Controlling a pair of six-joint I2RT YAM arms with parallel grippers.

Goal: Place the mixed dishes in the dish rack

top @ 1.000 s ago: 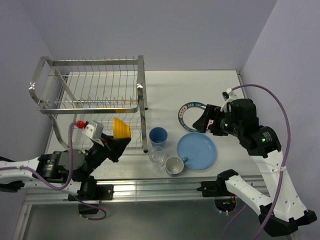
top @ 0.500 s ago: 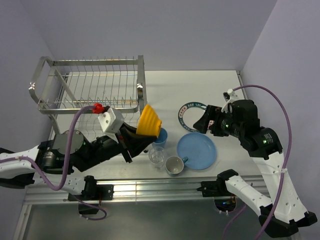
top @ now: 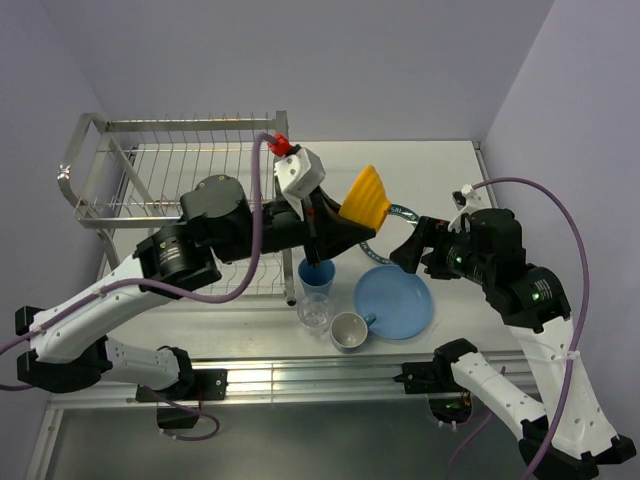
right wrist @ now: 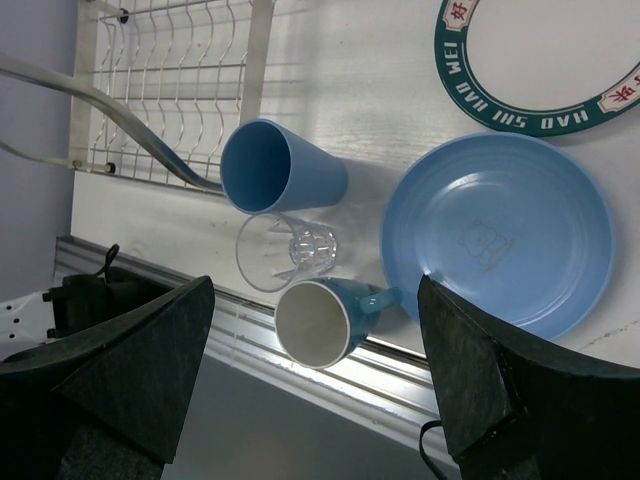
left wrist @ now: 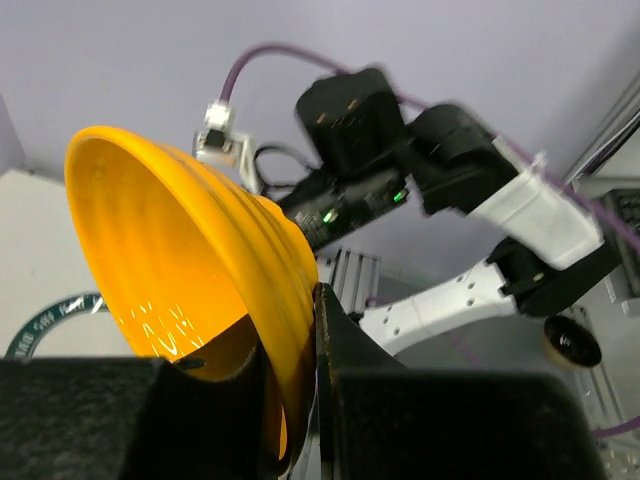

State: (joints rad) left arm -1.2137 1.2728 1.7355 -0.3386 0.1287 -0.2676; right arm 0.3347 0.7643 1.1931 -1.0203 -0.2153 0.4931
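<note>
from above, the left gripper (top: 335, 228) is nearly closed on the small yellow-orange bowl (top: 368, 198), held in mid-air and tipped on its side. it is right of the dish rack (top: 180, 180), so the rack lies to its left, near this arm, upper tier open. the right gripper (top: 412, 248) hangs wide apart and empty above the blue plate (top: 395, 300).

left wrist: one finger (left wrist: 345, 340) presses the bowl's outer wall, the other sits inside.

right wrist: the blue tumbler (right wrist: 280, 170), clear glass (right wrist: 275, 250) and light blue mug (right wrist: 320, 318) crowd the rack's near corner, so a low path looks tight.
</note>
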